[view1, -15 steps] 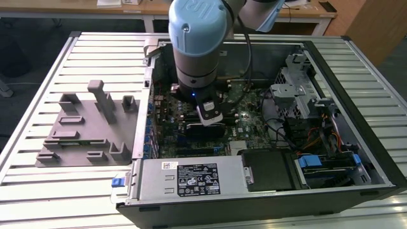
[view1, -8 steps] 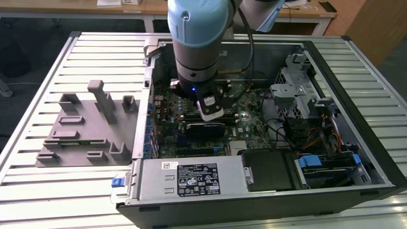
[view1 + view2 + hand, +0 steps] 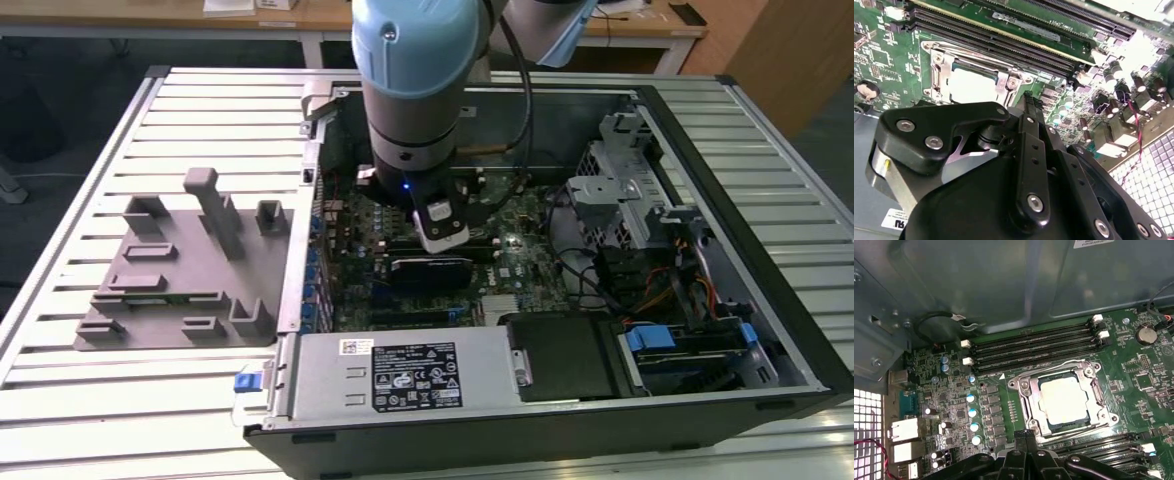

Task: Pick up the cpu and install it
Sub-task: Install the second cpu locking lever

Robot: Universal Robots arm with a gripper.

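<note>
- On the exterior view's left, a grey foam tray (image 3: 180,270) with raised blocks lies on the slatted desk (image 3: 80,200), just beside the open computer case (image 3: 747,150).
- Near the middle of that view, the pale blue arm (image 3: 414,80) reaches down into the case, and the pincer (image 3: 445,240) hangs just above the green motherboard (image 3: 350,250).
- In the first wrist view the cpu (image 3: 1063,398) (pale silver top plate, thin darker rim) sits flat inside the metal socket frame (image 3: 1024,390), whose bars lie around its edges.
- Black memory slots (image 3: 1034,347) run in rows beside the socket, with a round coin battery (image 3: 1145,333) farther along the board.
- In the second wrist view the same cpu (image 3: 971,85) shows bright inside its frame, just beyond the pincer's black fingers (image 3: 1030,107).
- The pincer is narrowed to a close, its finger tips together, holding nothing and not touching the cpu.
- On the exterior view's right stand a drive cage (image 3: 621,190) and a bundle of cables (image 3: 661,280); nearer the camera lies the labelled power supply (image 3: 400,375).
</note>
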